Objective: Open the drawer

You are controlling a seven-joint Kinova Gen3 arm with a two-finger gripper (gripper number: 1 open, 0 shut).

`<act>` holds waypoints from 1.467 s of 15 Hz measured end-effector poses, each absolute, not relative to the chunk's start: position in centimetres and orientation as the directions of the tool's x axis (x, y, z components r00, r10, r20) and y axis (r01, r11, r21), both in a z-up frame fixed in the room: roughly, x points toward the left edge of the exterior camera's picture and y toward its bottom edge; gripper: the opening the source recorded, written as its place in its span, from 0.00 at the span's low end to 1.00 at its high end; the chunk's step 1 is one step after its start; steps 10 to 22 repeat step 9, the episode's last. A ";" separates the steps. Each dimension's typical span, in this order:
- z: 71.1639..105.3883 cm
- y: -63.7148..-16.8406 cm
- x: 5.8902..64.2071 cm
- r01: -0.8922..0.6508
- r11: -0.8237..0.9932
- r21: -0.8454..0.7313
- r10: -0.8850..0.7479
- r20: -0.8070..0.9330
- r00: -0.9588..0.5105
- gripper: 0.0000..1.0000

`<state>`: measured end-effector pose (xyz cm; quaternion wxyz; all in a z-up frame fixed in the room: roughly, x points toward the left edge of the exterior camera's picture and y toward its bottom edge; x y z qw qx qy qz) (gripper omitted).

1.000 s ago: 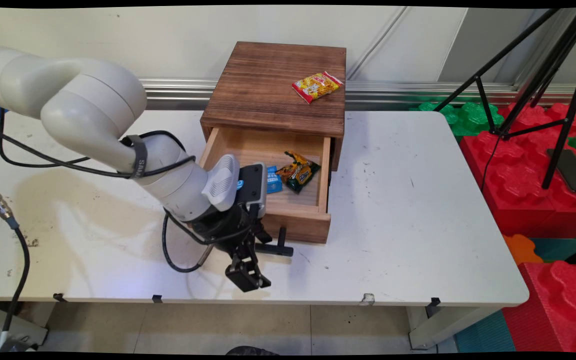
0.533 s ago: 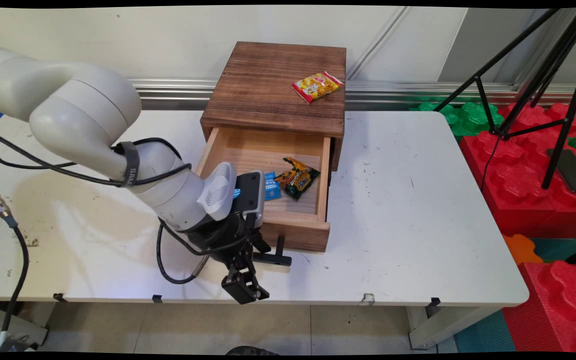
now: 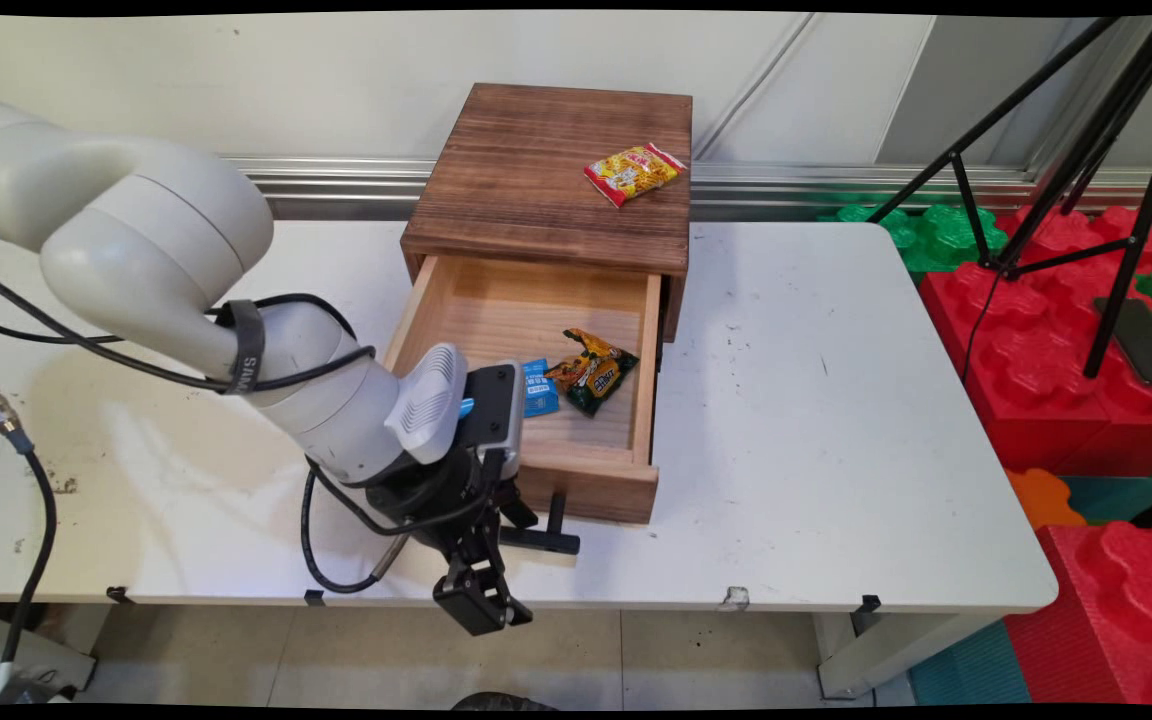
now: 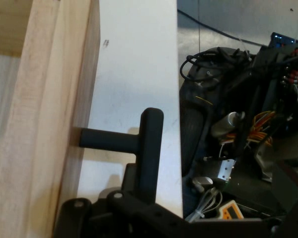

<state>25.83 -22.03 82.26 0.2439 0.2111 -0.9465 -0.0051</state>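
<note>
One hand (image 3: 506, 545) on drawer handle (image 3: 548, 525)

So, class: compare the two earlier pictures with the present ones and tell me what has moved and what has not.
The pincer, open at the black handle, has drawn the drawer farther out toward the table's near edge; the arm moved back with it. The snack packets in the drawer rode along. The cabinet and the yellow packet on top stayed put.

Blue packet (image 3: 538, 388): left part hidden behind the arm's wrist.
Drawer handle (image 4: 148, 153): lower end hidden by gripper (image 4: 139, 208) linkage.
Fingertips: cut off by hand view's bottom edge.
Snack lettering: too small to read.
</note>
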 end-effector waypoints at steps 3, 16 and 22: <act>82.2 -21.6 25.7 -0.393 0.911 0.120 -0.402 0.459 -0.792 1.00; 82.2 -21.1 25.4 -0.388 0.913 0.129 -0.401 0.461 -0.792 1.00; 82.2 -21.1 25.4 -0.388 0.913 0.129 -0.401 0.461 -0.792 1.00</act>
